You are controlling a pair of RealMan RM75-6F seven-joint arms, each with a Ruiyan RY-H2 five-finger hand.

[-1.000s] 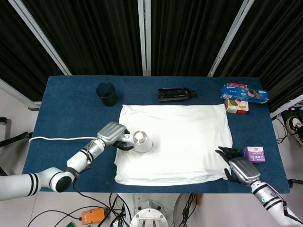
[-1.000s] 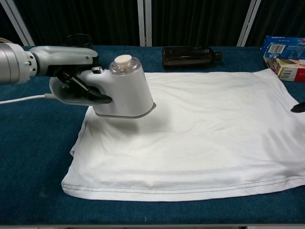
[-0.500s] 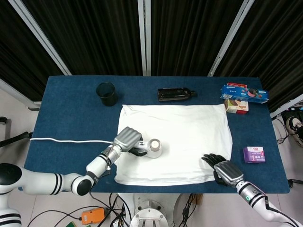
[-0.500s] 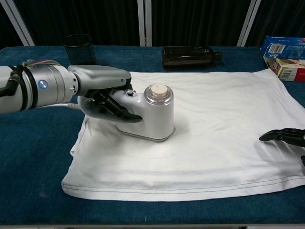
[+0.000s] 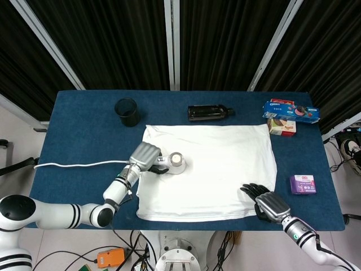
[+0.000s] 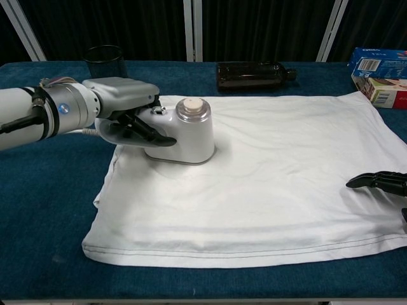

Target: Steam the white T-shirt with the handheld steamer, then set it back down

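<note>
Head view
Surface (image 5: 79, 130): blue cloth cover; the white T-shirt (image 5: 225, 164) is laid flat across its middle.
Handheld steamer (image 5: 174, 163): stood on the shirt's left part, near the left edge; a white cord (image 5: 73, 165) is run off to the left.
Left hand (image 5: 145, 155): wrapped around the steamer's handle.
Right hand (image 5: 265, 202): placed at the shirt's lower right corner, fingers spread, nothing held.
Other items: black cup (image 5: 127, 112), dark bottle (image 5: 208, 113), cookie boxes (image 5: 289, 114), small purple box (image 5: 303, 184).

Chest view
Handheld steamer (image 6: 181, 132): base set flat on the T-shirt (image 6: 280, 178).
Left hand (image 6: 127, 114): fingers closed on the handle.
Right hand (image 6: 380, 182): only dark fingertips are seen at the right edge, over the shirt.
</note>
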